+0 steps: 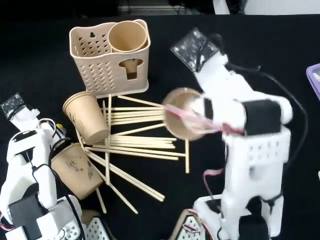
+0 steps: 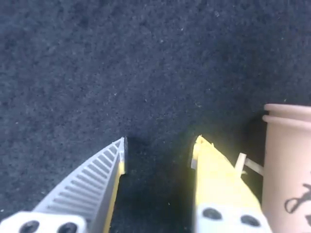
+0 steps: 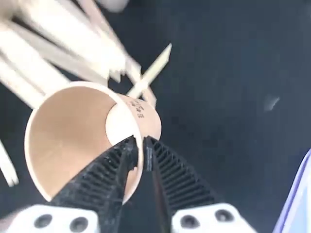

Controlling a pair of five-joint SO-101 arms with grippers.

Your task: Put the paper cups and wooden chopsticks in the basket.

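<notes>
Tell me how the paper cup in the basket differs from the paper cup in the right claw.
The tan paper cup in the slotted beige plastic basket sits in its corner; the tan paper cup in the right claw is outside, by the wooden chopsticks' ends. The basket cup is untouched; the claw's cup is pinched at its rim. Both look empty and alike.

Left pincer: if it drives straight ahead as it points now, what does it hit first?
The left pincer would likely meet bare black table first, depth unclear; the paper cup sits beside its line.
</notes>
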